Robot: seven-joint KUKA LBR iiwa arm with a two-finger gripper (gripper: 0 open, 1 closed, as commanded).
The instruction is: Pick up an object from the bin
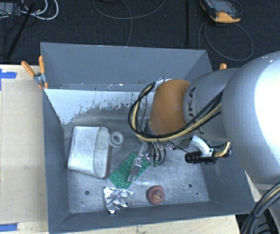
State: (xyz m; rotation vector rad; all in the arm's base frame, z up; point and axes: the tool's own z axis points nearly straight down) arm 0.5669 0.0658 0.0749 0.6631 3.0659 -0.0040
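The bin [130, 77] is matt grey sheet metal, its floor scuffed and speckled with pale scratches. The green plate [122, 173] looks like studded plastic. The crumpled wad [116, 199] is shiny silver foil. The white block [84, 150] has a dull, grainy surface. The reddish-brown ball [155, 194] looks matt. The arm's orange cover [166, 106] is smooth with a soft sheen.

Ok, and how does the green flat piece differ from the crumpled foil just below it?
The green piece is flat and straight-edged, lying slantwise; the foil is a crumpled, shiny silver wad lower in the view. The end effector is over the green piece's upper end, while the foil lies clear of it. Both rest on the bin floor, close together.
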